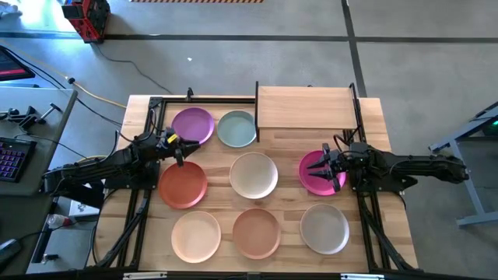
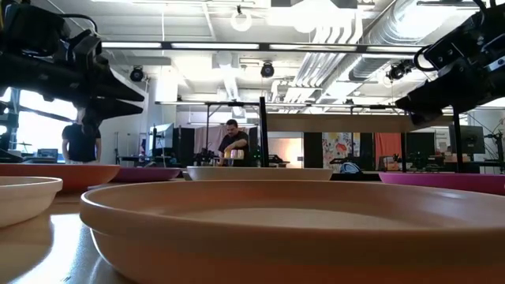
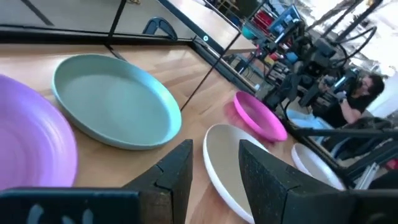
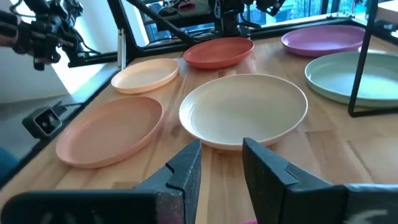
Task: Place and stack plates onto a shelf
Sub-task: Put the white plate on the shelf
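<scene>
Left gripper: the left gripper (image 1: 180,146) hangs between the round purple plate (image 1: 192,124) and the round rust orange plate (image 1: 183,184). Its fingers are apart and hold nothing.
Right gripper: the right gripper (image 1: 331,166) hangs right over the round magenta plate (image 1: 314,176). Its fingers are apart with nothing between them.
Plates on the desk: eight, all lying flat on the slatted wooden desk (image 1: 393,210), none stacked. One purple, one pale blue-green (image 1: 236,128), one rust orange, one cream (image 1: 254,174), one magenta, one peach (image 1: 196,236), one terracotta (image 1: 256,232), one beige-grey (image 1: 324,228).
Shelf: one small light-wood shelf on black posts (image 1: 305,107), at the back of the desk, just beside the pale blue-green plate. No plate on it.
</scene>
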